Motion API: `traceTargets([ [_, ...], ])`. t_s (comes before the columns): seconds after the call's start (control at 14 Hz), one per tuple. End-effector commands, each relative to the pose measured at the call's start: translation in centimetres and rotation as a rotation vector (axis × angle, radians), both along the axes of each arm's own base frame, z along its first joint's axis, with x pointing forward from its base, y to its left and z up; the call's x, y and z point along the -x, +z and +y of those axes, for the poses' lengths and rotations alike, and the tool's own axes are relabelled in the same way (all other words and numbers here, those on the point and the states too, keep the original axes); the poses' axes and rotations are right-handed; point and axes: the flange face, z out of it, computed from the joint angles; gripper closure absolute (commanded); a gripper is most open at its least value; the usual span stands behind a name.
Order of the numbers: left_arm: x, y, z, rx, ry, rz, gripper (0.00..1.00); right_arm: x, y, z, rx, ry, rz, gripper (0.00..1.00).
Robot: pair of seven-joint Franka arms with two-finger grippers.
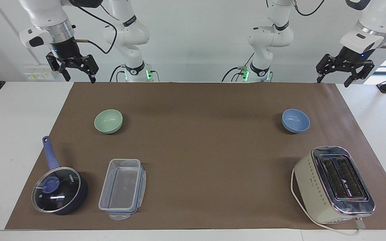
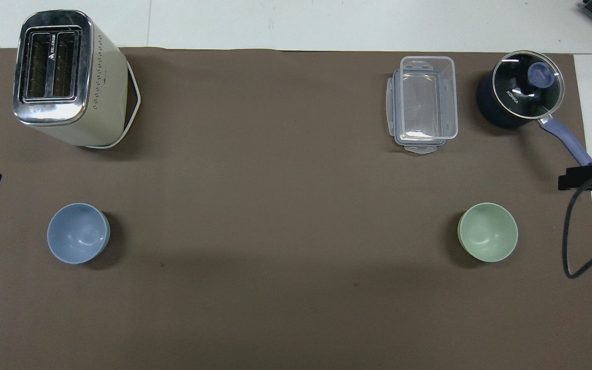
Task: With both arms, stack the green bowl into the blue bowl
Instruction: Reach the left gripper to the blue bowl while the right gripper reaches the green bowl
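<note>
Right pincer point(image 1: 77, 68), fingers apart and empty, raised over the table point(image 1: 193, 100) edge at the right arm's end; green bowl point(image 1: 108, 121) just below it, upright, untouched. Blue bowl point(image 1: 295, 120) well apart toward the left arm's end; left pincer point(image 1: 334, 76) raised there, fingers apart, empty. Step judged: opening approach; next, right pincer descends onto green bowl's rim.

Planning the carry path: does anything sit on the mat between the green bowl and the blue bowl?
Nothing visible does. Bare mat separates the green bowl from the blue bowl; the container, saucepan and toaster lie farther from the robots.
</note>
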Motion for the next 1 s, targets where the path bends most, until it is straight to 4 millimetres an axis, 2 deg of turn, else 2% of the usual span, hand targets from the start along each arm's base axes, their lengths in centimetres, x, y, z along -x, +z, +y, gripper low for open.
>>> traceTargets([
  [0.0, 0.5, -1.5, 0.1, 0.042, -0.003, 0.033, 0.00, 0.0, -2.1, 0.0, 0.000, 0.029, -0.002, 0.00],
  [0.07, 0.7, -2.1, 0.1, 0.062, -0.003, 0.036, 0.00, -0.2, -2.9, 0.0, 0.000, 0.031, 0.000, 0.00],
  [0.21, 0.6, -4.1, 1.6, 0.102, 0.031, 0.030, 0.00, -0.4, -4.5, 0.0, 0.000, 0.037, 0.009, 0.00],
  [0.43, 0.6, -8.4, 2.8, 0.127, 0.053, 0.033, 0.00, -0.5, -6.5, -0.6, -0.001, 0.070, 0.014, 0.00],
  [0.57, 1.5, -11.3, 4.8, 0.144, 0.056, 0.027, 0.00, -0.3, -8.1, -1.8, -0.001, 0.078, 0.025, 0.00],
  [0.85, 3.1, -15.8, 6.9, 0.155, 0.068, 0.032, 0.00, 0.0, -9.7, -3.0, -0.011, 0.070, 0.046, 0.00],
  [0.93, 3.5, -17.1, 8.1, 0.159, 0.070, 0.031, 0.00, 0.4, -10.3, -3.5, -0.013, 0.071, 0.049, 0.00],
])
